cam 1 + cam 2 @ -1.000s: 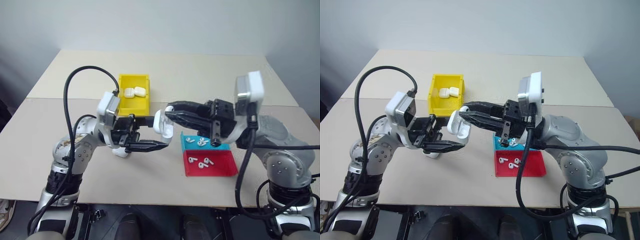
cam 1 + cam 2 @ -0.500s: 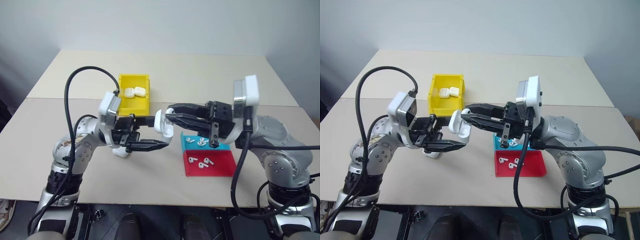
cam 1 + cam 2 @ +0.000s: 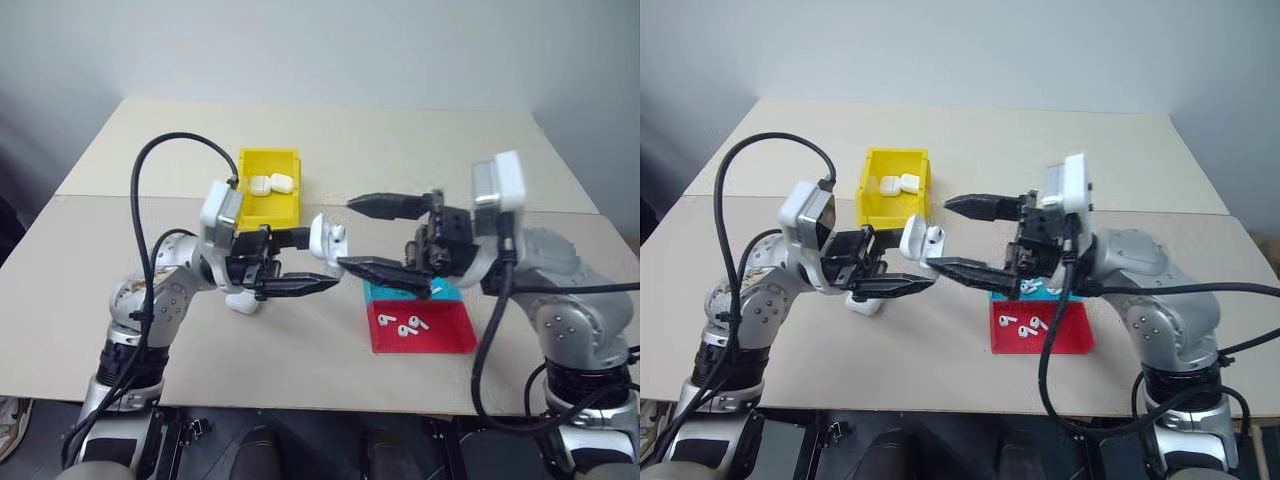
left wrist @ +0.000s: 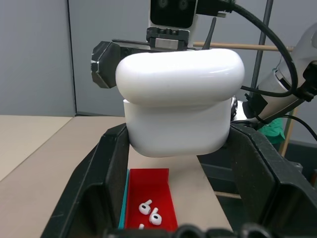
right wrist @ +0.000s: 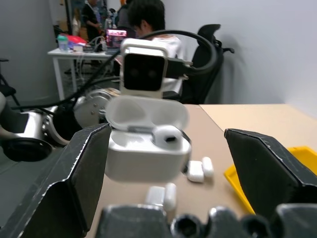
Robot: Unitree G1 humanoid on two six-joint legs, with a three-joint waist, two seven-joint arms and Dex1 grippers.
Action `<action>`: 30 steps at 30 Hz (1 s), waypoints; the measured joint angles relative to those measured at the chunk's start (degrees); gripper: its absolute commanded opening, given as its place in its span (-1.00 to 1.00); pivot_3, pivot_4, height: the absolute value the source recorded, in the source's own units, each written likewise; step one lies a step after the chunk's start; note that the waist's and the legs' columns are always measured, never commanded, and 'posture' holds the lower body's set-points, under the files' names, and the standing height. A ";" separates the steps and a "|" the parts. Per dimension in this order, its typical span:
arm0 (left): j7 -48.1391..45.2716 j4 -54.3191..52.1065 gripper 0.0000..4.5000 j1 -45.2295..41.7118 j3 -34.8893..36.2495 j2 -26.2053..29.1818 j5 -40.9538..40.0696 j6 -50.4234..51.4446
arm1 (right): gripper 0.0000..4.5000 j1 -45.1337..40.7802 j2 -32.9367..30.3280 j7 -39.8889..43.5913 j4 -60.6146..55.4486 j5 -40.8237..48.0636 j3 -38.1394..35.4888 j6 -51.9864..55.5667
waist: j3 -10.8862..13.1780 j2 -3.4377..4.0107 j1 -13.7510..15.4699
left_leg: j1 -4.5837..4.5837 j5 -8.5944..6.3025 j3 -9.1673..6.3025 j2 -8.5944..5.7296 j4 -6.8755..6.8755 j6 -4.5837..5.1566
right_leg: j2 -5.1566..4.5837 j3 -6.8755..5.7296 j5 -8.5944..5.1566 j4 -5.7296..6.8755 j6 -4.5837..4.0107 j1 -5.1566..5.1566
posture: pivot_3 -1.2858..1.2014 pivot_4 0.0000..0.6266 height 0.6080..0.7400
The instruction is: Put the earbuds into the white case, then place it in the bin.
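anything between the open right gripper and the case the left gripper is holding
Nothing: in the left eye view, only open air separates the right gripper from the white case held in the left gripper.

left hand (image 3: 303,262) clamped, pointing right; right hand (image 3: 385,236) fingers spread wide, pointing left

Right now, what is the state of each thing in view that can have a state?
White case: lid open, one earbud seated inside, held above the table.
Left pincer: shut on the white case.
Right pincer: open, holds nothing.
Bin: holds two closed cases.
Red tray: holds loose earbuds.
Blue tray: partly hidden by the right pincer.
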 measured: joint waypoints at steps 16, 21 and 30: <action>-8.33 -5.06 0.21 5.05 -0.45 1.84 0.88 -5.61 | 0.25 -26.70 -11.99 26.84 45.48 -47.27 30.02 -27.42 | 0.00 0.03 -0.98 | -0.04 0.02 0.07 0.00 -0.01 -0.03 | 0.00 0.03 0.00 -0.04 0.01 -0.11 | 0.03 -0.52 1.00; -7.53 -5.63 0.21 7.61 -0.48 1.91 1.28 -6.48 | 0.25 -26.63 -9.08 29.92 48.36 -51.44 31.70 -30.05 | 0.00 0.03 -0.79 | -0.06 0.02 0.07 0.01 0.05 -0.03 | 0.00 0.01 0.00 0.00 0.01 -0.12 | 0.03 -0.52 1.00; -4.56 -6.83 0.21 8.57 0.07 1.60 1.25 -6.59 | 0.25 -24.99 -8.29 32.84 48.48 -56.29 32.96 -30.39 | 0.01 0.04 -0.44 | -0.07 0.02 0.06 0.02 0.07 -0.03 | 0.00 0.01 0.00 0.00 0.01 -0.12 | 0.03 -0.52 1.00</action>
